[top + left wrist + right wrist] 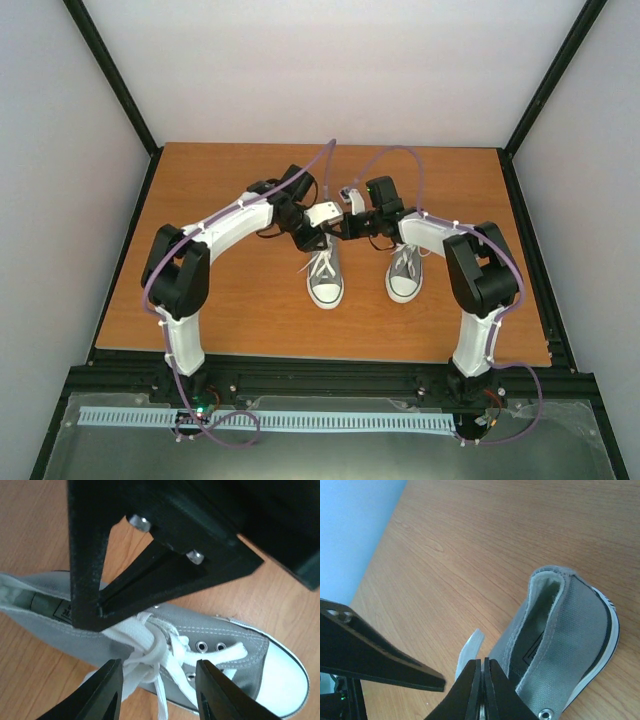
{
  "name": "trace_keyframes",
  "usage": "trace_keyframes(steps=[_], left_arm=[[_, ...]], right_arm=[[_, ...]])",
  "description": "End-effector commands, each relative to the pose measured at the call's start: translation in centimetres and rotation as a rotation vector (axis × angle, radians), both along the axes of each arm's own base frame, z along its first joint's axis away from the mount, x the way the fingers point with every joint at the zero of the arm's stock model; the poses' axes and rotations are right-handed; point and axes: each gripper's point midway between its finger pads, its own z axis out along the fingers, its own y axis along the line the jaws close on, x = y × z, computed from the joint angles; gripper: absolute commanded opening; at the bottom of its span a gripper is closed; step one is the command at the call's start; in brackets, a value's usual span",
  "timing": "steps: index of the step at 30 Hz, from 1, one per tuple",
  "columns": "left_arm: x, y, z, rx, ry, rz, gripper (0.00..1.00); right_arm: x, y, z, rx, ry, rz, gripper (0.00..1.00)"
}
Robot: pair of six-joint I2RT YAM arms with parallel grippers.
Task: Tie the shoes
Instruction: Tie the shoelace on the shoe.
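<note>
Two grey sneakers with white toe caps stand side by side, the left shoe (326, 281) and the right shoe (405, 273). Both grippers meet over the left shoe's ankle end. My left gripper (312, 240) is open; in the left wrist view (159, 664) its fingers (107, 692) straddle the crossed white laces (150, 647) of the left shoe (240, 652). My right gripper (336, 231) is shut on a flat white lace end (470, 650), pinched at its tips (482, 661) beside the shoe's open collar (555, 625). The right gripper's black finger (150, 575) crosses above the laces.
The wooden tabletop (240, 185) is bounded by black frame rails (320, 372) and pale walls. The right shoe stands untouched just in front of the right arm's wrist. The left gripper's black body (370, 655) shows at the lower left of the right wrist view.
</note>
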Motion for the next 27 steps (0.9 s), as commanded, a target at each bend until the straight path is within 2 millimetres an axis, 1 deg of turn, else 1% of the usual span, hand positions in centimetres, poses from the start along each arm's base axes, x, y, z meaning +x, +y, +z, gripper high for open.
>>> trace_keyframes(steps=[1, 2, 4, 7, 9, 13, 16, 20, 23, 25, 27], left_arm=[[1.1, -1.8, 0.2, -0.027, -0.072, 0.013, 0.44], [1.4, -1.9, 0.0, -0.030, -0.076, 0.028, 0.44], [1.9, -2.1, -0.2, -0.031, -0.084, 0.045, 0.41], [2.3, -2.1, -0.6, -0.028, -0.098, 0.060, 0.31], [2.2, -2.1, -1.3, -0.016, -0.098, 0.057, 0.24], [1.4, -1.6, -2.9, 0.014, -0.067, 0.044, 0.19], [0.6, -1.4, -3.4, 0.012, -0.044, 0.035, 0.18], [0.2, -1.0, -4.2, 0.024, -0.037, 0.037, 0.18], [-0.4, -0.9, -4.4, 0.019, -0.018, 0.030, 0.18], [-0.9, -0.8, -4.0, 0.004, -0.023, 0.017, 0.21], [-1.2, -0.8, -3.6, -0.006, -0.037, 0.007, 0.29]], right_arm=[[-0.1, -0.1, 1.8, 0.025, -0.035, -0.009, 0.03], [-0.2, -0.1, 1.8, 0.026, -0.033, -0.010, 0.03], [-0.2, -0.1, 1.8, 0.027, -0.031, -0.009, 0.03], [-0.3, -0.1, 1.8, 0.031, -0.028, -0.010, 0.03], [-0.3, -0.2, 2.0, 0.031, -0.032, -0.015, 0.03], [-0.2, -0.4, 2.5, 0.029, -0.049, -0.038, 0.03], [-0.2, -0.5, 2.8, 0.031, -0.051, -0.043, 0.03], [-0.3, -0.6, 2.8, 0.032, -0.051, -0.046, 0.03], [-0.3, -0.7, 2.7, 0.025, -0.051, -0.053, 0.03], [-0.3, -0.7, 2.7, 0.027, -0.048, -0.054, 0.03], [-0.3, -0.6, 2.5, 0.029, -0.042, -0.051, 0.03]])
